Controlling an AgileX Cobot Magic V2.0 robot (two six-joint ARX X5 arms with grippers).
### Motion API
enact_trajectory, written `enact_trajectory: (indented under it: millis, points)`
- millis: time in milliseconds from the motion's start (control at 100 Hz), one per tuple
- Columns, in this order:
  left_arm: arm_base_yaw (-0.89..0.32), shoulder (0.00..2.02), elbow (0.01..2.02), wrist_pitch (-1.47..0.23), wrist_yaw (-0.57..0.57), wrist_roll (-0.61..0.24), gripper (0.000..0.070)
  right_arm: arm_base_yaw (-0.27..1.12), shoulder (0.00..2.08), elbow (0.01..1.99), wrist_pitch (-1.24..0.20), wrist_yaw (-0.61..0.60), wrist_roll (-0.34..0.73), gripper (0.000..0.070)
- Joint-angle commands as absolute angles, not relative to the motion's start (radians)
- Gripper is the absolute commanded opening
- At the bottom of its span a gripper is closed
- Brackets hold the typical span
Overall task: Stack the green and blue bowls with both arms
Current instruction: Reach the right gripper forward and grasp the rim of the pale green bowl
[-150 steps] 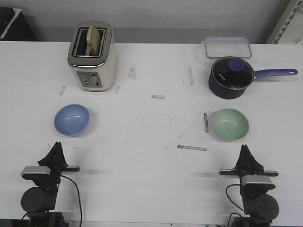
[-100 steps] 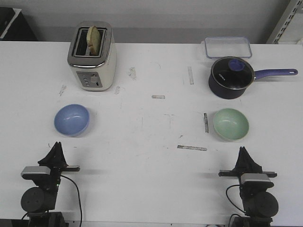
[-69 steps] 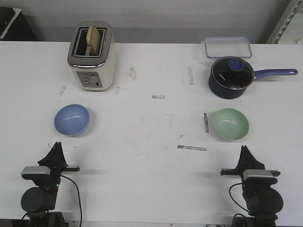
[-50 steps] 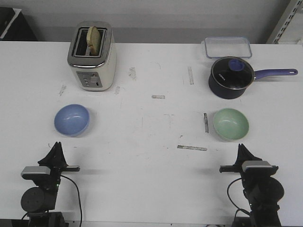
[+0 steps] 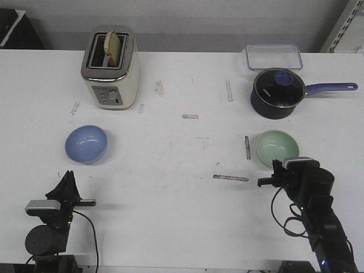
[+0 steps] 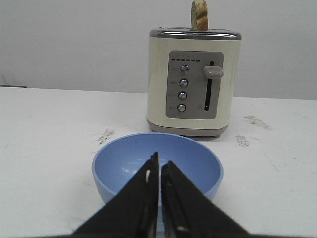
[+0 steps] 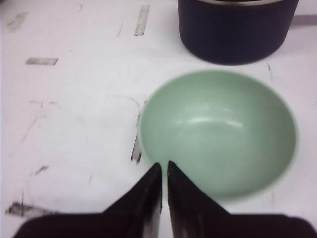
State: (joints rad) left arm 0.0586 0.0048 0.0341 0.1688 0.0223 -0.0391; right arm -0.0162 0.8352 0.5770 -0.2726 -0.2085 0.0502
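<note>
The light blue bowl (image 5: 86, 143) sits at the left of the table, the pale green bowl (image 5: 277, 149) at the right, both upright and empty. My left gripper (image 5: 68, 177) rests near the front edge, shut and empty, pointing at the blue bowl (image 6: 119, 166); its tips (image 6: 159, 159) stand just short of the near rim. My right gripper (image 5: 277, 166) is above the table, shut and empty. Its tips (image 7: 164, 166) hover at the near rim of the green bowl (image 7: 218, 129).
A cream toaster (image 5: 111, 68) with a slice of bread stands at the back left, behind the blue bowl (image 6: 193, 84). A dark navy saucepan (image 5: 277, 92) with a long handle stands just behind the green bowl (image 7: 237, 29). A clear lidded box (image 5: 273, 56) is at the back right.
My right arm has moved forward from its rest near the front edge to the green bowl. The left arm and both bowls have not moved.
</note>
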Motion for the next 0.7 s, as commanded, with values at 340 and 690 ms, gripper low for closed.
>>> enact_trajectory:
  millis: [340, 690]
  points:
    - [0.060, 0.003, 0.013, 0.181, 0.019, -0.030, 0.0002, -0.059, 1.172, 0.973, -0.536, -0.287, 0.230, 0.0011]
    - [0.060, 0.003, 0.013, 0.181, 0.019, -0.030, 0.0002, -0.272, 1.333, 1.141, -0.691, -0.519, 0.247, 0.0216]
